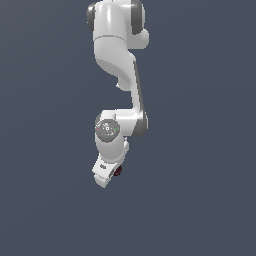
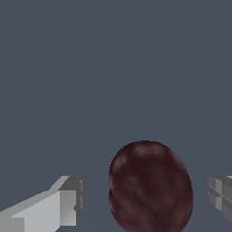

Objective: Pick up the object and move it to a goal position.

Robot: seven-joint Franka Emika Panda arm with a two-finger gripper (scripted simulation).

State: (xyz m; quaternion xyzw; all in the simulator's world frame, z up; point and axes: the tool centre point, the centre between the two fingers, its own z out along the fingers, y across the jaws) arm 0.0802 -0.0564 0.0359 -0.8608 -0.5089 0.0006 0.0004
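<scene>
**My hand is around the ball, not closed on it**

My hand hangs low under my white arm, above a plain grey-blue surface. In the exterior view the dark red ball shows only as a small spot at the right edge of the hand, mostly hidden behind it.

In the wrist view the ball lies between my two fingers. There is a clear gap on each side of it, so the fingers are spread and do not touch it. The ball sits nearer to one finger than to the other. Its skin is dark red with faint lighter streaks.
</scene>
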